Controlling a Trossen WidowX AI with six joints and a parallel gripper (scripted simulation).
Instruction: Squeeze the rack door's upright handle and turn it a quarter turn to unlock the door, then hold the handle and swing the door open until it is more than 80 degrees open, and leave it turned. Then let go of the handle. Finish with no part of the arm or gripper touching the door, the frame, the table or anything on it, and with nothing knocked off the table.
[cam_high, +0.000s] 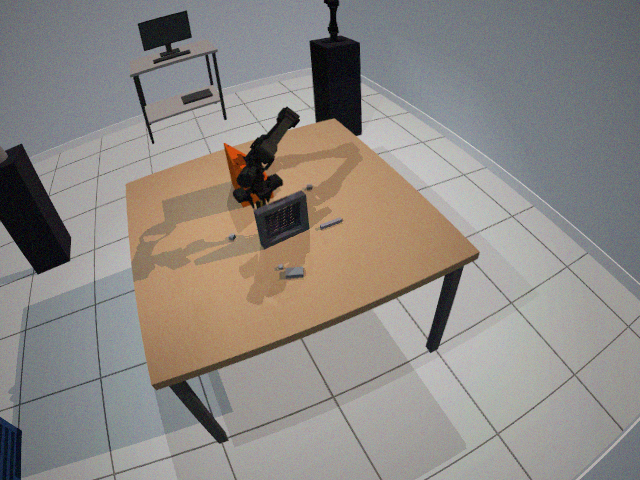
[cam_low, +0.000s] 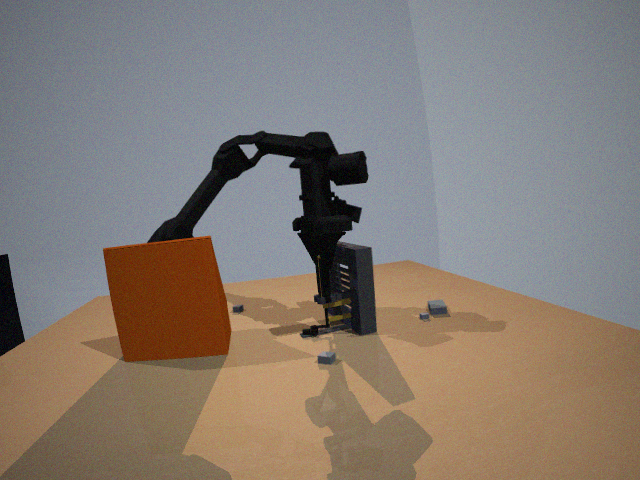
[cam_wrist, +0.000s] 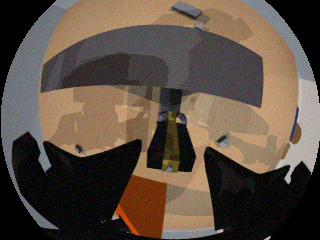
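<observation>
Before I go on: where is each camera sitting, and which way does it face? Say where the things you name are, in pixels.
Top: high off the table's near edge, looking down across it; shows the whole arm.
Exterior: low beside the table, facing the orange block (cam_high: 232, 160) (cam_low: 168, 299) (cam_wrist: 147, 205) and arm side-on.
Wrist: on the arm by the gripper (cam_low: 323, 289) (cam_wrist: 174, 148), looking down past its dark fingers.
Top and exterior share the frame (cam_high: 263, 235) (cam_low: 366, 289) (cam_wrist: 225, 70).
</observation>
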